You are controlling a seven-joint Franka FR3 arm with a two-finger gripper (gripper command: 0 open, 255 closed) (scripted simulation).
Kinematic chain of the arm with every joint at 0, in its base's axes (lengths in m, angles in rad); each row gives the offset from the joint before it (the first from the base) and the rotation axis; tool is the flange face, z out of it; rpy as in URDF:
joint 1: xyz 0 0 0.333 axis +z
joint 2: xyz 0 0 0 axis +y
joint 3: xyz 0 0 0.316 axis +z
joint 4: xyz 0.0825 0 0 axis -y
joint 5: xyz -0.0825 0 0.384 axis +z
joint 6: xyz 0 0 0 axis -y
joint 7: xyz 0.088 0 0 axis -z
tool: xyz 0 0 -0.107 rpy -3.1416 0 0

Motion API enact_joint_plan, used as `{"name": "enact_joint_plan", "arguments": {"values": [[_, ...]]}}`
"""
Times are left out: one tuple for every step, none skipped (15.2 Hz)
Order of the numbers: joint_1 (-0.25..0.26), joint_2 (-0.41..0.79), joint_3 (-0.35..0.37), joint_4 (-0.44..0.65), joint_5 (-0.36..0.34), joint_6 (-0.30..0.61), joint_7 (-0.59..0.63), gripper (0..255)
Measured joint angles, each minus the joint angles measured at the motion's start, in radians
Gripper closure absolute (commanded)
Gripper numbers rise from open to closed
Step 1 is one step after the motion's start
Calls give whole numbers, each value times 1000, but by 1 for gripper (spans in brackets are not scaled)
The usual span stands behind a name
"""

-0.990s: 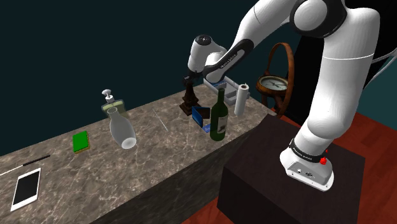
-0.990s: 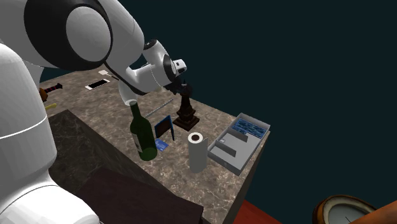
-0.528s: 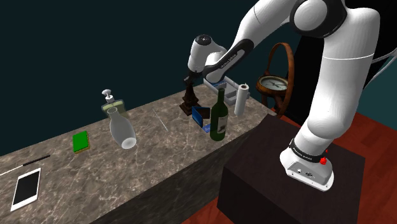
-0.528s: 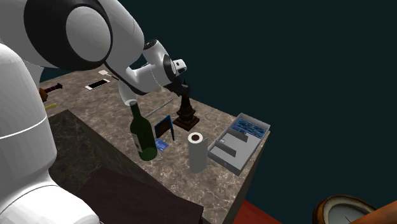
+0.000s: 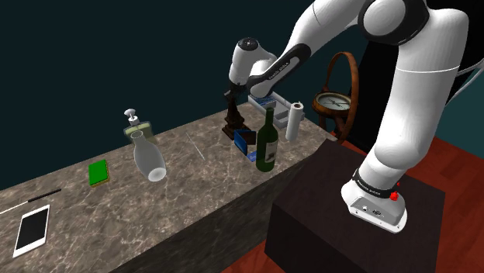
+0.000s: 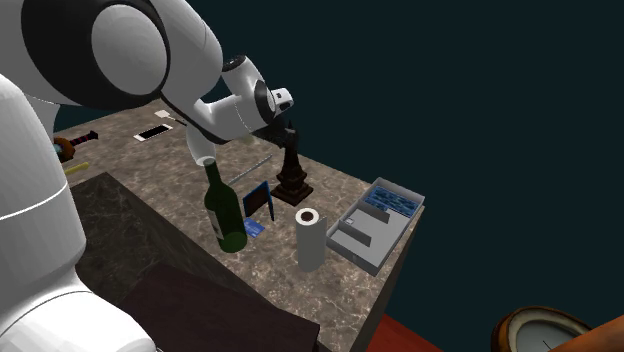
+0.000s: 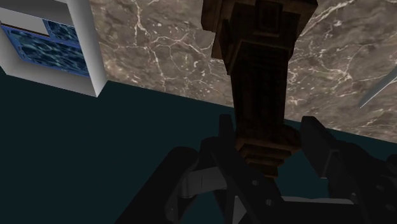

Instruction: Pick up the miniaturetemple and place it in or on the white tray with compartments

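The gripper [image 7: 270, 132] is clamped on the miniature temple [image 7: 257, 70], one black finger [image 7: 226, 130] on each side of the dark brown spire, pinching it near the top. The temple hangs straight down from the fingers, its stepped base at the marble; whether the base touches the counter, I cannot tell.

Now the white tray with compartments [image 6: 345, 238]. It sits well apart from the gripper, past the temple at the counter's end, by the edge. Its compartments on one side show a blue patterned lining [image 7: 44, 48], and the others are plain grey-white. The temple is not in it.

Near the gripper, on the arm's side, stand a green bottle [image 5: 267, 143] and a small blue box [image 5: 245, 142] just beside the temple's base. A white paper roll [image 6: 310, 240] stands upright between the bottle and the tray.

Farther from the gripper along the counter are a pale vase [image 5: 147, 157], a pump dispenser [image 5: 136, 124], a green pad [image 5: 98, 172] and a white phone [image 5: 32, 229].

The counter [image 5: 194, 178] is brown-grey veined marble. Behind it is a dark teal wall, and below lies a red-brown wooden floor [image 5: 458, 178]. A round dial in a wooden ring [image 5: 333, 101] stands beyond the tray.
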Motion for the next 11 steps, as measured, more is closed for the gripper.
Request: {"name": "enact_joint_plan", "arguments": {"values": [[-3,-9,5,2,10,-10,-10,255],[-6,-18,9,2,20,-19,-20,255],[-10,-29,15,4,33,-31,-33,255],[-12,-37,19,6,43,-40,-42,255],[-14,-45,22,8,52,-49,-50,255],[-15,-51,26,14,62,-61,-59,255],[-19,-60,30,16,73,-70,-71,255],[-19,-65,34,25,83,-85,-79,255],[-21,-73,36,25,90,-91,-87,255],[-22,-80,39,29,99,-102,-96,255],[-24,-88,42,34,109,-114,-105,255]]}}
